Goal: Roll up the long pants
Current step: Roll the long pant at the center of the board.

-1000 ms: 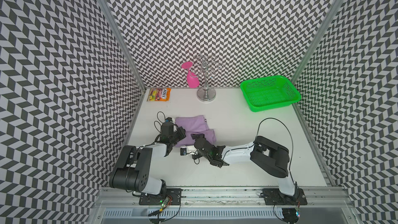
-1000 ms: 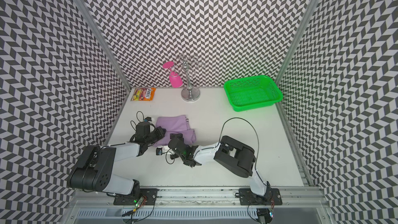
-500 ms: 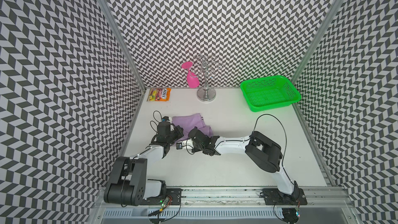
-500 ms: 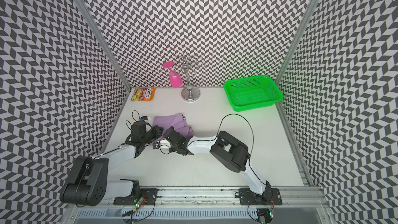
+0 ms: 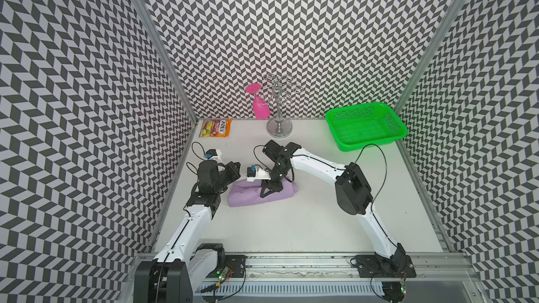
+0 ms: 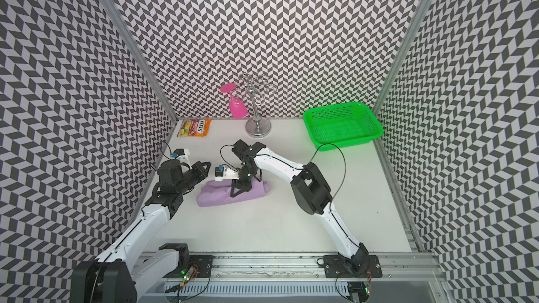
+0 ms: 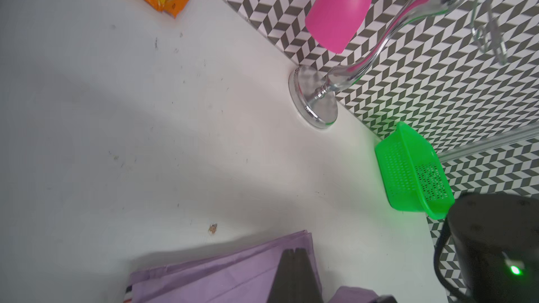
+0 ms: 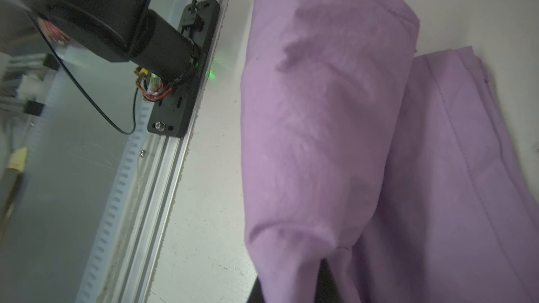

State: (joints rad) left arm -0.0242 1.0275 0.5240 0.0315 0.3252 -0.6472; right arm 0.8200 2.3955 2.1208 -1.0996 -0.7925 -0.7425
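Note:
The long pants [image 5: 256, 196] [image 6: 224, 196] lie as a thick lilac roll near the table's left side. A flatter folded part shows beside the roll in the right wrist view [image 8: 455, 170]. My right gripper [image 5: 269, 191] [image 6: 239, 190] points down onto the middle of the roll. In its wrist view the gripper [image 8: 291, 287] is shut on a fold of the lilac cloth. My left gripper [image 5: 235, 167] [image 6: 206, 165] hovers at the roll's left end. Its fingers [image 7: 294, 257] are pressed together, with a folded edge of the pants [image 7: 221, 269] showing behind them.
A green basket [image 5: 364, 126] sits at the back right. A chrome rack [image 5: 278, 125] with a pink glass [image 5: 259, 106] hanging upside down stands at the back wall. A snack packet [image 5: 215, 128] lies in the back left corner. The patterned left wall is close to my left arm.
My right gripper has moved from the pants' front edge onto the cloth and closed on it. The pants have gone from a flatter fold to a thicker roll. My left gripper stayed shut.

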